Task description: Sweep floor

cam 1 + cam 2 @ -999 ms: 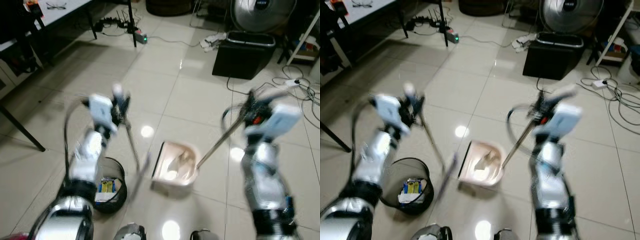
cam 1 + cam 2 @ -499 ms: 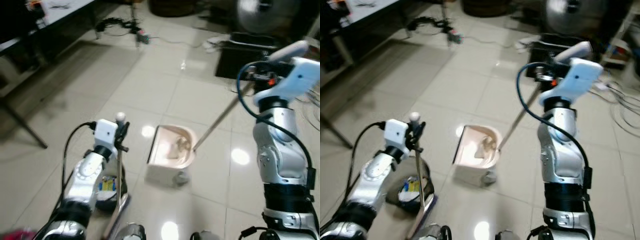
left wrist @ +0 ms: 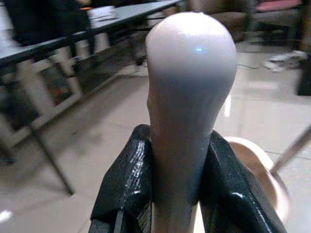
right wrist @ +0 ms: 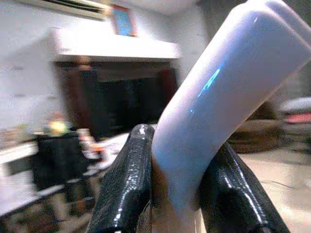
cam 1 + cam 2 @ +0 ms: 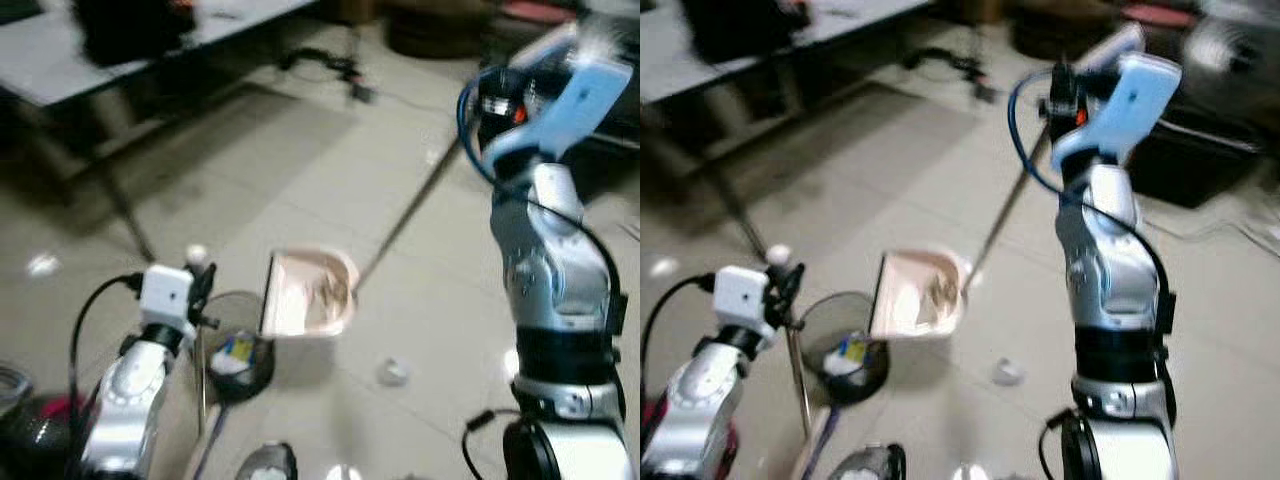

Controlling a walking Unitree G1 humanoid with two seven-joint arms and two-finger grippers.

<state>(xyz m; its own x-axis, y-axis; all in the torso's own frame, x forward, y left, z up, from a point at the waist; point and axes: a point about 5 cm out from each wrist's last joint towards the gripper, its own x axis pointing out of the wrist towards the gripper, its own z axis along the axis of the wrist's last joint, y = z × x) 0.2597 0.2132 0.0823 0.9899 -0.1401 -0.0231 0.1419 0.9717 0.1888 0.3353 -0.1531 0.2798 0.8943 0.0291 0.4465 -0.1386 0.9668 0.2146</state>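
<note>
The left gripper (image 3: 180, 160) was clamped on the broom (image 5: 201, 385) handle just below its rounded white tip, the shaft running down to the floor (image 5: 300, 180) beside the bin (image 5: 236, 360). The right gripper (image 4: 177, 170) was closed on the dustpan (image 5: 305, 293) handle's end, holding the pan raised and tilted just beside the bin, debris still inside. 1 scrap (image 5: 392, 372) lay on the tiles near the pan. Risk: if the pan tipped before clearing the bin rim, debris would likely spill onto the floor; motion blur suggested unsteady footing.

A home living room: tiled floor (image 5: 300, 170), long table (image 5: 150, 40), wall air conditioner (image 4: 68, 7)
</note>
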